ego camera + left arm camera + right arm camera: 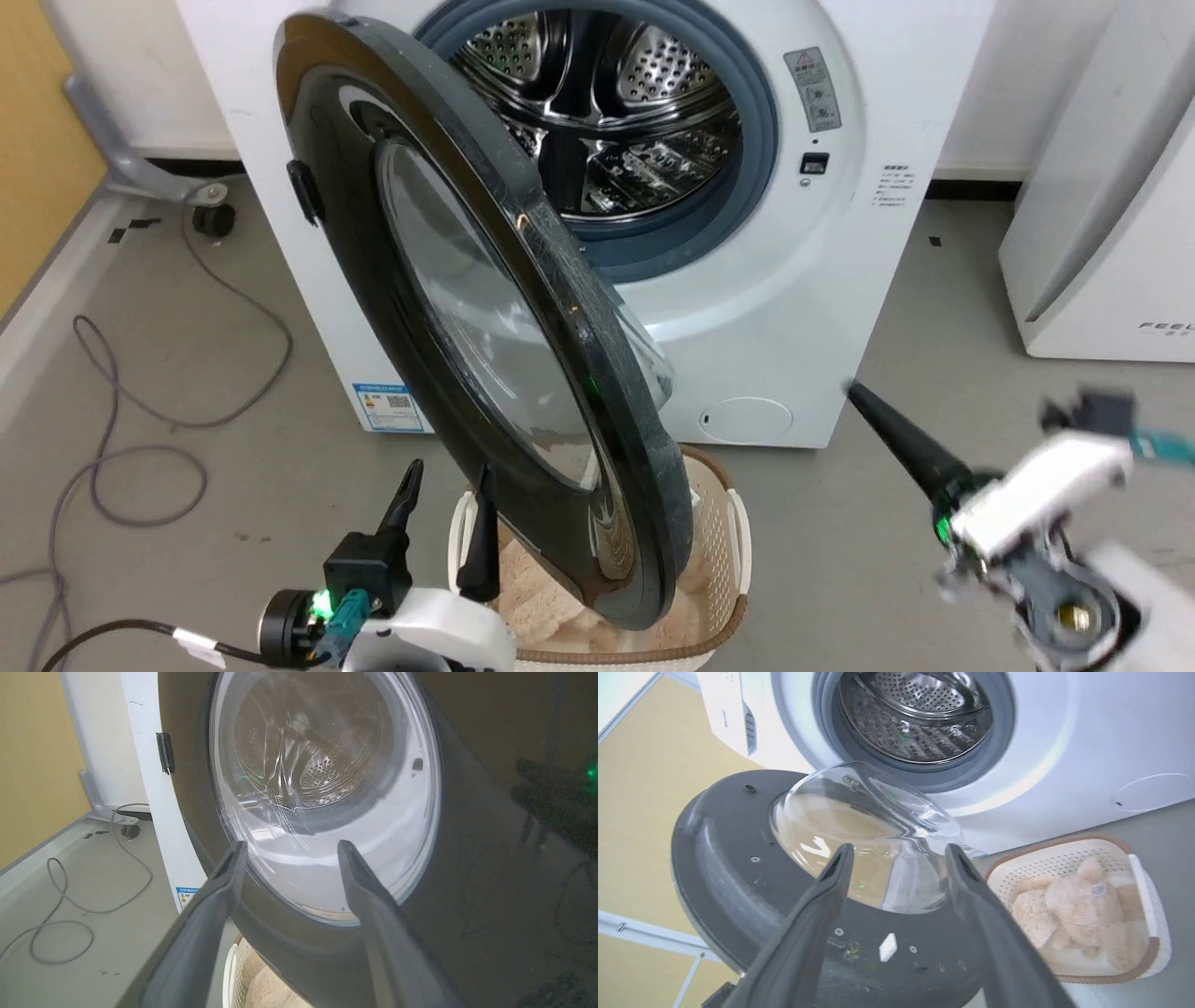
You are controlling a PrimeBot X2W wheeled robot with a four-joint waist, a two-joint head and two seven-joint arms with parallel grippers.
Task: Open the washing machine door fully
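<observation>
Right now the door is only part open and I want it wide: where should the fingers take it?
Probably the free rim of the washing machine door, pinched from the robot's side: it stands edge-on, thin, both faces exposed. The glass bowl looks too wide.

Left claw [290,848] is wide open, fingers pointing straight forward, white wrist [439,630] right behind it. Right claw [900,851] is spread open too, angled forward-left, blurry pale forearm [1046,504] trailing behind it.
</observation>
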